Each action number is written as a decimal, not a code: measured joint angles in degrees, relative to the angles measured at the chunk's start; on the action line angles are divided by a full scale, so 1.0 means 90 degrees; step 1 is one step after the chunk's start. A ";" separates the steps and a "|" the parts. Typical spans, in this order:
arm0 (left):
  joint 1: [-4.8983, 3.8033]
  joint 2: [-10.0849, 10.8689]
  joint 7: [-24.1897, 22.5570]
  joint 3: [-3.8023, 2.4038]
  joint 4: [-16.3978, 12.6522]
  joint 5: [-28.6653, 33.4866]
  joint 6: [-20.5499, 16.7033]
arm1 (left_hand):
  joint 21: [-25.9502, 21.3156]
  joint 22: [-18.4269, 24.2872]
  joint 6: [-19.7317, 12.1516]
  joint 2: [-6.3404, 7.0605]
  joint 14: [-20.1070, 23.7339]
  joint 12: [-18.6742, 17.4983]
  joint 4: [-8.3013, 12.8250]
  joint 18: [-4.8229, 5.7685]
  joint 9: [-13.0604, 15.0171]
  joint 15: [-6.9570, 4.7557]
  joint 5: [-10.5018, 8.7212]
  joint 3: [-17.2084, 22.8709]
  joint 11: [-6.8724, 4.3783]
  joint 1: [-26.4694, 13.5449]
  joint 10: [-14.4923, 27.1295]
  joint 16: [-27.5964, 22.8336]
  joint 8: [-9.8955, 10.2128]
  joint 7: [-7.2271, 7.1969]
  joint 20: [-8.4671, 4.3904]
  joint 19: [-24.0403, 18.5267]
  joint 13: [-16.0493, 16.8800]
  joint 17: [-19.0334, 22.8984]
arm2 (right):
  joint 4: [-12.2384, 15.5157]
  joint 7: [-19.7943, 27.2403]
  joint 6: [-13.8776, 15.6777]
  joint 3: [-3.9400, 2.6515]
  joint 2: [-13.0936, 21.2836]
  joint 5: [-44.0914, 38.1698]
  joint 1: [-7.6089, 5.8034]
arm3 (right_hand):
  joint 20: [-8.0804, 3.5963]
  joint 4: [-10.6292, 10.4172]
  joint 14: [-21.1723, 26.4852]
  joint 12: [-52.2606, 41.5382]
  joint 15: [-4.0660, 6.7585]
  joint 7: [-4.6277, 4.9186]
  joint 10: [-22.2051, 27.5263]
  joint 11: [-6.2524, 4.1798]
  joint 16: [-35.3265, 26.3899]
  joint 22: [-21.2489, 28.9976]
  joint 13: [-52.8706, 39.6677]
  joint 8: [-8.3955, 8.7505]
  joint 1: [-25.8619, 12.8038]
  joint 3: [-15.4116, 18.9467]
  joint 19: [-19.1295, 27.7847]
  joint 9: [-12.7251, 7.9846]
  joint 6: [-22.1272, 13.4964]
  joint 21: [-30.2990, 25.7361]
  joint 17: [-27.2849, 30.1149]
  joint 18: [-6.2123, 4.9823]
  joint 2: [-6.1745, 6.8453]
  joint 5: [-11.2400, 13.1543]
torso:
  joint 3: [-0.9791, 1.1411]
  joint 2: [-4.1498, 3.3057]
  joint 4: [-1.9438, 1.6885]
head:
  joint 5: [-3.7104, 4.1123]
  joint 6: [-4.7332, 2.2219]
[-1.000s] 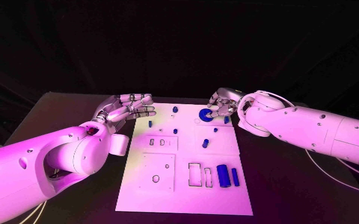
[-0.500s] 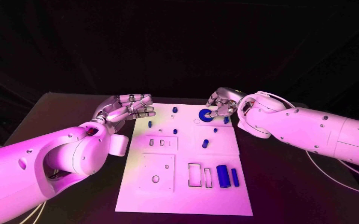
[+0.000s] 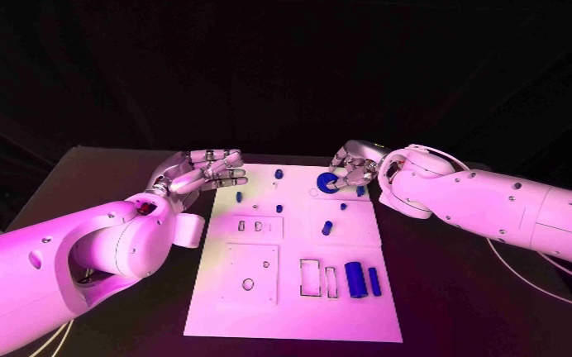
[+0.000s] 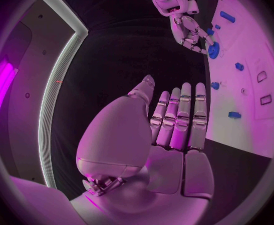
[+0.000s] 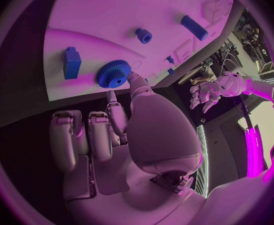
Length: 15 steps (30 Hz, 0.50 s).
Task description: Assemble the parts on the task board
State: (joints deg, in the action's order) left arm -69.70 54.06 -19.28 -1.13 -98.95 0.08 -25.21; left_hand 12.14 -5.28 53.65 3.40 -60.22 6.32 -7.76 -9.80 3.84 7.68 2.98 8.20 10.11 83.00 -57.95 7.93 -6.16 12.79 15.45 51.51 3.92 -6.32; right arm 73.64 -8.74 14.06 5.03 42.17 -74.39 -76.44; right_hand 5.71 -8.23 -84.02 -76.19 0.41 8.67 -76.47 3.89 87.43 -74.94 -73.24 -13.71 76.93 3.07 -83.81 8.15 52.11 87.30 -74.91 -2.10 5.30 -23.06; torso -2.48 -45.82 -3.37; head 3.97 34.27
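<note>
At the far edge of the task board (image 3: 293, 291), toward its right corner, we see the right hand (image 3: 354, 168) with fingertips on the blue gear (image 3: 326, 180) — pinching it, the gear low on the board. The left hand (image 3: 199, 173) hovers just off the board's far left corner — fingers extended side by side, holding nothing.

No text, label, brand, number or sign can be read anywhere, neither on the white task board (image 3: 294, 258) with its blue parts (image 3: 354, 278) nor on the robot's arms.
</note>
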 measured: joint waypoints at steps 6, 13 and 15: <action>0.0000 -0.0003 0.0007 0.0000 0.0000 0.0000 0.0005 | 0.0000 0.0000 0.0000 0.0000 0.0000 0.0000 0.0000 0.0000 0.0000 0.0000 0.0000 0.0000 0.0000 0.0000 0.0000 0.0000 0.0000 0.0000 0.0000 0.0000 0.0000 0.0000 | -0.0035 -0.0001 -0.0096 0.0000 -0.0050 0.0031 0.0001 | 0.0000 0.0000 0.0000 0.0000 0.0000 0.0000 0.0000 0.0000 0.0000 0.0001 0.0000 0.0000 0.0000 0.0000 0.0000 0.0000 0.0000 0.0000 0.0000 -0.0001 0.0000 0.0000 | 0.0002 -0.0001 -0.0001 | 0.0000 0.0007; 0.0000 -0.0004 0.0013 0.0000 0.0002 0.0000 0.0009 | 0.0000 0.0003 -0.0014 0.0000 0.0000 -0.0002 0.0026 0.0000 0.0000 0.0000 0.0000 0.0004 0.0000 0.0000 0.0000 0.0000 0.0000 0.0014 0.0000 0.0000 0.0000 0.0001 | -0.0096 -0.0001 -0.0153 0.0001 -0.0095 0.0055 0.0006 | 0.0000 0.0000 0.0000 0.0000 0.0000 0.0017 0.0000 0.0000 0.0000 0.0001 0.0000 0.0000 0.0000 0.0000 0.0000 -0.0001 -0.0017 0.0000 0.0001 -0.0001 0.0000 0.0000 | 0.0002 -0.0001 -0.0001 | 0.0005 0.0012; 0.0000 -0.0004 0.0015 0.0000 0.0002 0.0000 0.0010 | 0.0000 0.0009 -0.0023 0.0000 0.0000 -0.0026 0.0037 0.0000 0.0000 0.0000 0.0000 0.0001 0.0000 0.0000 0.0000 0.0000 0.0000 0.0023 0.0000 0.0000 0.0000 0.0001 | -0.0115 -0.0001 -0.0164 0.0001 -0.0108 0.0061 0.0010 | 0.0000 0.0000 0.0000 0.0000 0.0000 0.0017 0.0000 0.0000 0.0000 0.0001 0.0000 0.0000 0.0000 0.0000 0.0000 -0.0001 -0.0017 0.0000 0.0001 -0.0001 0.0000 0.0000 | 0.0002 -0.0002 -0.0001 | 0.0005 0.0013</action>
State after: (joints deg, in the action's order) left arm -69.70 54.02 -19.15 -1.14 -98.93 0.08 -25.12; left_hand 12.14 -5.20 53.44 3.40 -60.22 6.09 -7.43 -9.80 3.84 7.68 2.98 8.21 10.11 83.00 -57.95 7.93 -6.17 13.00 15.45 51.51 3.93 -6.31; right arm 72.60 -8.74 12.58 5.04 41.20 -73.85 -76.35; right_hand 5.71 -8.23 -84.01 -76.19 0.41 8.83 -76.46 3.89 87.43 -74.92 -73.23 -13.71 76.93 3.07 -83.81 8.14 51.95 87.30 -74.91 -2.11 5.31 -23.06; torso -2.46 -45.83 -3.38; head 4.01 34.39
